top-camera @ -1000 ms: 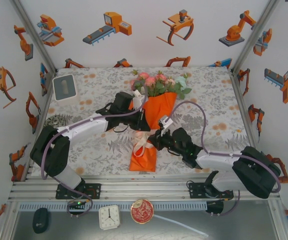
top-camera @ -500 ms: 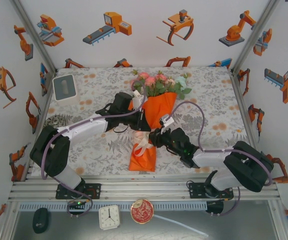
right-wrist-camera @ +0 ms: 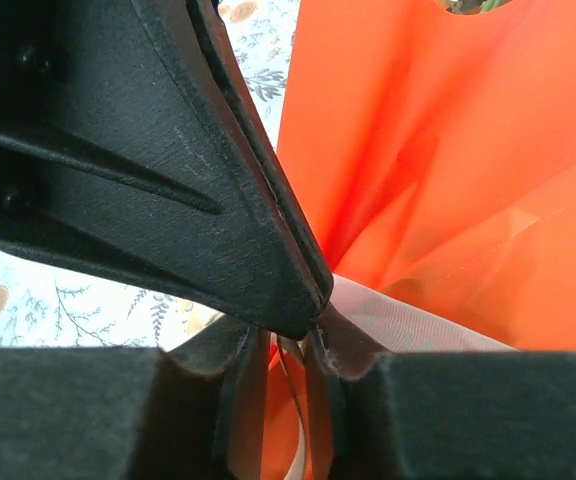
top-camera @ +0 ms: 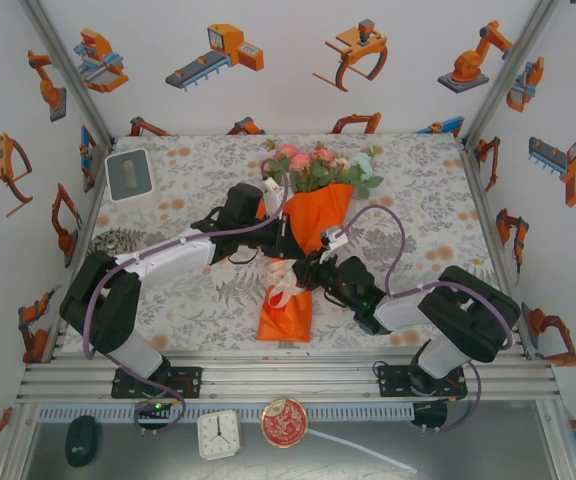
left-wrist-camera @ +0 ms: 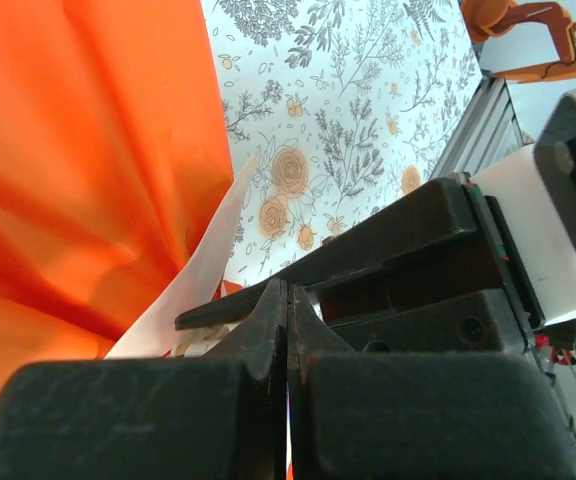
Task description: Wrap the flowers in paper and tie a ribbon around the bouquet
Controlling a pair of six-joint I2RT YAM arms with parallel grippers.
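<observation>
Centred on flower-print table [top-camera: 188, 300]: bouquet [top-camera: 320, 215], long axis from near edge to far edge. Orange paper [top-camera: 286, 320] tail toward near edge, flowers [top-camera: 313, 168] toward far edge. Clenched at the narrow waist: left gripper [top-camera: 286, 246], held thing not discernible. Nearly closed around ribbon [top-camera: 284, 290] strands: right gripper [top-camera: 304, 272], impossible to tell whether gripping.

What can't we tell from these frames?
- Ribbon knot, tied or not: top view, both arms' jaws crowd over it.
- Left jaws pinching ribbon or not: left wrist view, the shut jaws hide the contact.
- Right jaws gripping ribbon or loose: right wrist view, too close to judge.
- Stems: top view, paper wraps them.
</observation>
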